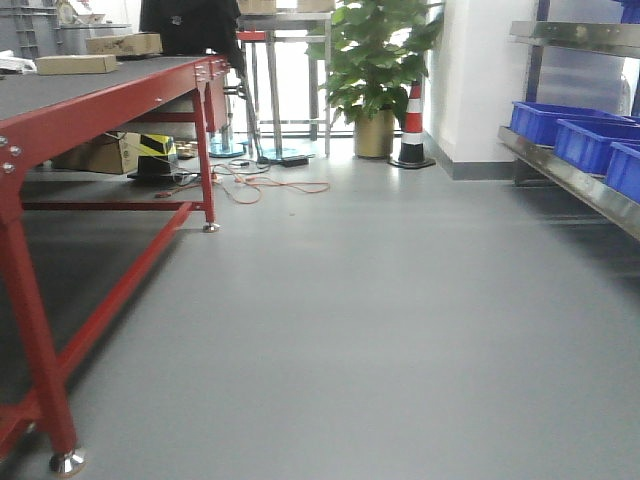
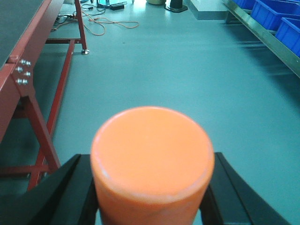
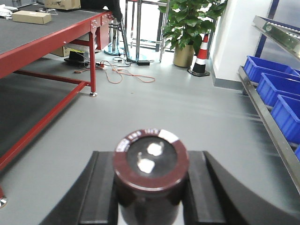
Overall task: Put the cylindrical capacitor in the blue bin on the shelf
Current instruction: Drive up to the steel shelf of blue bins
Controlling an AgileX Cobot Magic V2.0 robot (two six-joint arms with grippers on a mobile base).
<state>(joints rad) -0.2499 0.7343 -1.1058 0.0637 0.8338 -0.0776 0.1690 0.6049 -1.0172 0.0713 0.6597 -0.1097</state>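
Right gripper is closed on the capacitor. Its dark fingers press the body from both sides and the part stands upright. The maroon-rimmed top with two shiny terminals faces the wrist camera. We judge this a carry grip: side squeeze, axis up, so the part can go down into a bin without tipping.

Left gripper is clamped on an orange cylinder, held upright the same way. It isn't the task part. We read it as parked in hand, out of the way.

So the capacitor is in the right hand, over open floor, not at the shelf yet.

The shelf runs along the robot's right, steel rail out front. The blue bins sit in a row on its lower tier, touching or nearly so, open tops up. From the right wrist view they lie ahead and to the right, well apart from the gripper. We can't see what's inside them.

The red table is on the left, with a plant, cone and loose cables at the far end.

Stage: transport, placing not started. Next, we guess, the base closes on the shelf and the right arm reaches over a bin. The risk is clipping the front rail or the tier above.
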